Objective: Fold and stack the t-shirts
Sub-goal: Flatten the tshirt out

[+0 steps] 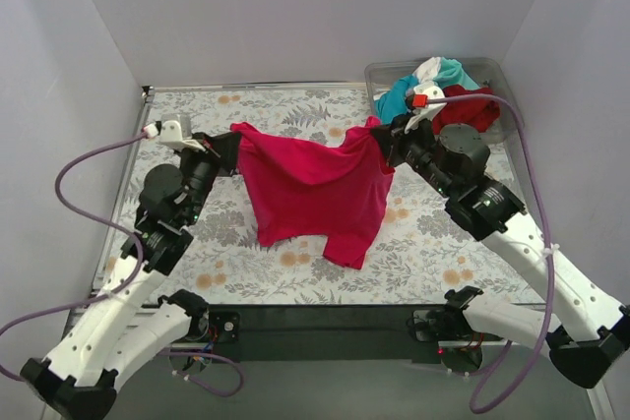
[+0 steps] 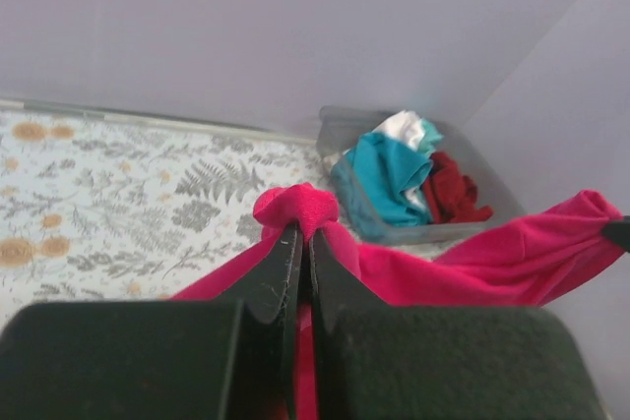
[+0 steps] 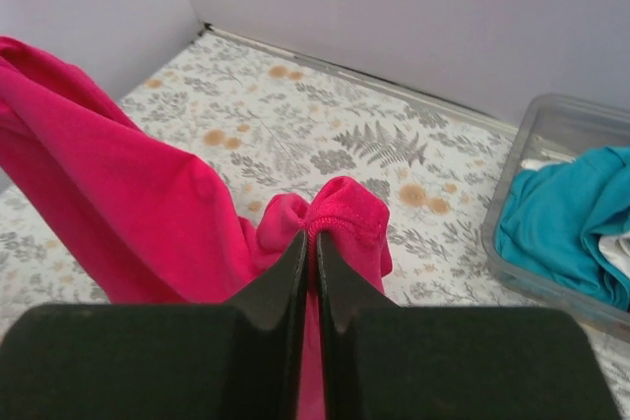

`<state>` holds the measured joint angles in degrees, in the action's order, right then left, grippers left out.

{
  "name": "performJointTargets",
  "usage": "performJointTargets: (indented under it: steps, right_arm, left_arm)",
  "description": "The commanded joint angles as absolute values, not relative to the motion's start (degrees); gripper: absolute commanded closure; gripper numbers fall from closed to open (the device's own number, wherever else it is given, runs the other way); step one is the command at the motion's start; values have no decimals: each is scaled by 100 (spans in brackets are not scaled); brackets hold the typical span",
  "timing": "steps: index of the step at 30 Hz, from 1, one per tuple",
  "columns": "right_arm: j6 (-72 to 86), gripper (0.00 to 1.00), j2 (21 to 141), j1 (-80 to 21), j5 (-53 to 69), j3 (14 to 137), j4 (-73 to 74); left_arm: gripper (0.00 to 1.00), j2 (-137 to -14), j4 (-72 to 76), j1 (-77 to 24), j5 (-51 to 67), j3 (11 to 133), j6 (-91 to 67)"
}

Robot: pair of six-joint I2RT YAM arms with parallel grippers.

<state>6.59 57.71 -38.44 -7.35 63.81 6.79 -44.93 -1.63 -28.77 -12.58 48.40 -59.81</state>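
The magenta-pink t-shirt (image 1: 315, 189) hangs stretched between both grippers above the table. My left gripper (image 1: 232, 141) is shut on its left top corner; the left wrist view shows cloth bunched at the gripper (image 2: 304, 235). My right gripper (image 1: 382, 141) is shut on the right top corner, a hemmed fold pinched at the gripper (image 3: 315, 238). The shirt's lower edge rests on the table. The teal t-shirt (image 1: 399, 97), the white t-shirt (image 1: 429, 70) and the dark red t-shirt (image 1: 471, 105) lie crumpled in the bin.
The clear plastic bin (image 1: 379, 74) stands at the back right corner, also in the left wrist view (image 2: 335, 130) and the right wrist view (image 3: 551, 115). The table has a floral cloth (image 1: 295, 110). Grey walls close in on three sides.
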Motion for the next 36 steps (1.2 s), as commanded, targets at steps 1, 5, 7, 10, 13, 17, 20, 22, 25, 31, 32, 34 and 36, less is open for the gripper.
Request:
performJointTargets:
  steps: [1,5,7,10,13,17,20,22,25,31,32,34,36]
  right_arm:
    - [422,99,5362,-4148,-914,6908,755]
    - [308,99,5037,-4385,-932,7268,993]
    - [264,99,4975,-4394,-862,7566,1168]
    - [246,99,4869,-4395,-678,7901,1336]
    - [307,99,4790,-4395,-423,8138,1406]
    - [360,99,4764,-4395,-220,8262,1389]
    - [316,99,4964,-4395,-386,8157,1327]
    - [246,99,5193,-4386,-816,8043,1275]
    - [298,99,5747,-4264,-1054,7683,1082]
    - [861,99,6889,-3211,-906,6794,308]
    - [887,99,7273,-3078,-792,6794,151]
    - [879,99,7706,-2893,-686,6995,123]
    - [853,99,8295,-2865,-886,7241,228]
  left_arm:
    - [100,-3948,-474,-2918,-1038,5211,-5950]
    - [100,-3814,-790,-2927,-634,5633,-6003]
    - [100,-3849,-1019,-2927,-336,5992,-6020]
    - [100,-3832,-1309,-2927,-185,6309,-6091]
    - [100,-3744,-1537,-2927,-158,6670,-6161]
    - [100,-3683,-1801,-2935,-237,6926,-6258]
    - [100,-3840,-1810,-2927,-596,6768,-6188]
    - [100,-4338,-1819,-2927,-1149,6549,-6091]
    - [100,-5174,-1889,-2918,-1475,6364,-5994]
    - [100,-6942,-1486,-1727,-1436,5942,-6187]
    - [89,-7317,-1329,-1549,-1354,5933,-6170]
    - [57,-7627,-1196,-1380,-1467,5941,-6100]
    - [42,-7900,-1222,-1380,-1617,5994,-6134]
